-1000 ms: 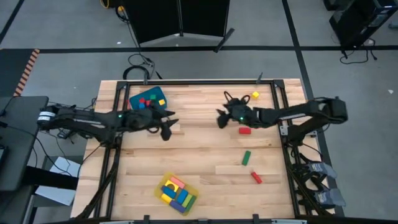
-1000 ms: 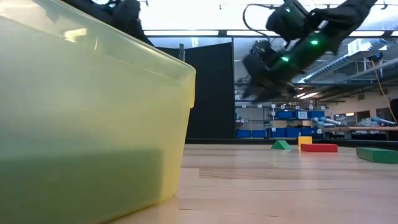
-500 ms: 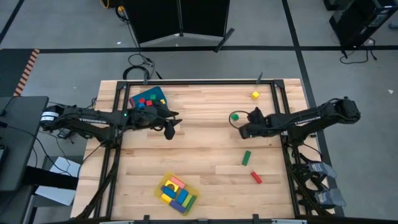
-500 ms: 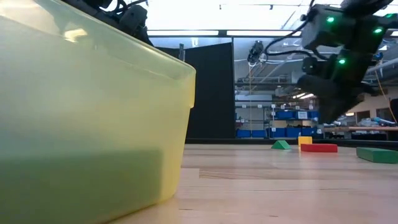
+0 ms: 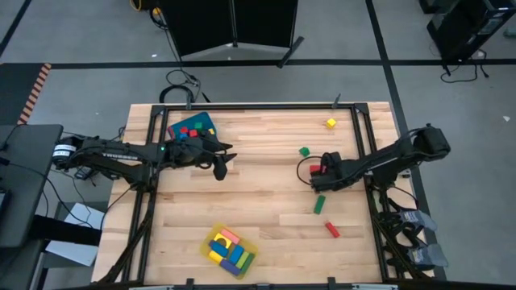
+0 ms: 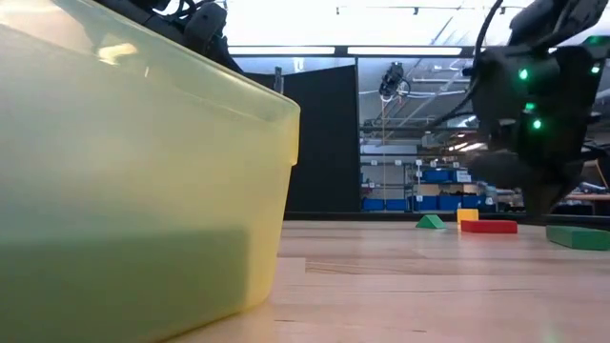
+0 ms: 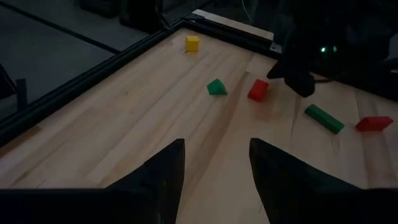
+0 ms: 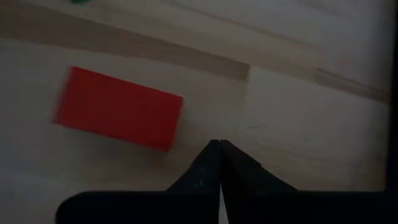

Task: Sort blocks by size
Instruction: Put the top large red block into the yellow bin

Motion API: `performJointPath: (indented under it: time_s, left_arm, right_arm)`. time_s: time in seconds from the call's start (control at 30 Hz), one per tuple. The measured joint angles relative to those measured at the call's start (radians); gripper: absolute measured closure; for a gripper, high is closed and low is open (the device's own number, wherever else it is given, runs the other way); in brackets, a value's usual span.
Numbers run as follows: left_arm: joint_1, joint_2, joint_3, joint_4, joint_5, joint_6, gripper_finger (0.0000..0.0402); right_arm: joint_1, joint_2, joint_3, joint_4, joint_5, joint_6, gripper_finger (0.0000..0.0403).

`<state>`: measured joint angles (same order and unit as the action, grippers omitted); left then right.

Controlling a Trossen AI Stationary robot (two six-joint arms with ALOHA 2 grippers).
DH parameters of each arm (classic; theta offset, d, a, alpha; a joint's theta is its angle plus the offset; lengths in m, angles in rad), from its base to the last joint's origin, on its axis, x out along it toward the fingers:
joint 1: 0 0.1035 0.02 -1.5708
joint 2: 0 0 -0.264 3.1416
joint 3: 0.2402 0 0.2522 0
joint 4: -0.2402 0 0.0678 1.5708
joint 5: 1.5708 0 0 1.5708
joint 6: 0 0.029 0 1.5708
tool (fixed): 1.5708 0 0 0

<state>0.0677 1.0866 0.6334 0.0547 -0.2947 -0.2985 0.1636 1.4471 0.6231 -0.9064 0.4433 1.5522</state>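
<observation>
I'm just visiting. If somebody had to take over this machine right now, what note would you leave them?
Right claw: shut, empty, low over the table beside a red block.
Left claw: open, empty, hovering by the blue bin.
Done: some blocks lie in the blue bin, others in the yellow tray.
Left: on the table, that red block, a green wedge, a yellow cube, a green bar and a second red block.

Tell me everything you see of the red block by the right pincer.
The red block is a plain solid-red rectangular bar, matte, lying flat on the wooden table. The right pincer sits shut beside it, tips together on bare wood, not gripping it. A green wedge lies apart from it.
</observation>
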Motion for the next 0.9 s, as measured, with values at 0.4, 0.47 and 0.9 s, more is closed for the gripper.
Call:
performJointPath:
  time_s: [0.4,0.47,0.9]
  left_arm:
    - [0.000,0.000,0.000,0.001,0.000,0.002,0.0214]
    - [0.000,0.000,0.000,-0.002,0.000,0.002,0.0214]
    - [0.015,0.102,0.010,-0.050,0.010,0.192,0.0214]
  right_arm:
    - [-0.022,0.088,0.007,0.458,0.141,-0.313,0.0397]
    - [-0.011,0.056,-0.004,0.542,0.155,-0.425,0.0397]
    - [-0.018,-0.047,-0.004,0.662,0.245,-0.589,0.0394]
